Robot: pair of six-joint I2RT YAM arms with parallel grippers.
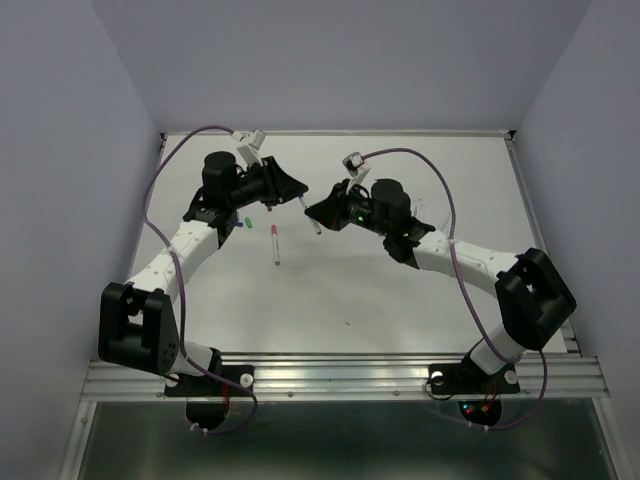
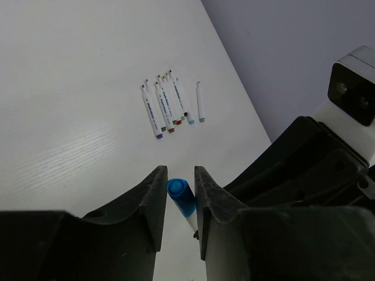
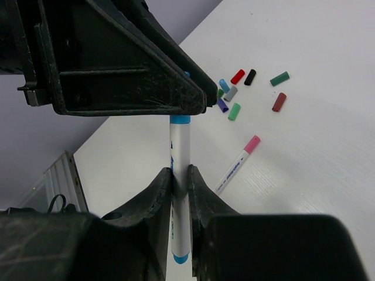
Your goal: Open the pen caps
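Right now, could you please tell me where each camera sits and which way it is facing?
Top external: above and behind the arms, looking down at the table; both arms show, left hand and right hand meeting.
Left wrist: looks past its own fingers at the blue cap they are closing on, a row of pens beyond.
Right wrist: looks past its own fingers, gripping the blue pen, toward loose caps; left hand overhead.
Shared: both wrist views show the blue pen; top and right wrist show the pink pen.
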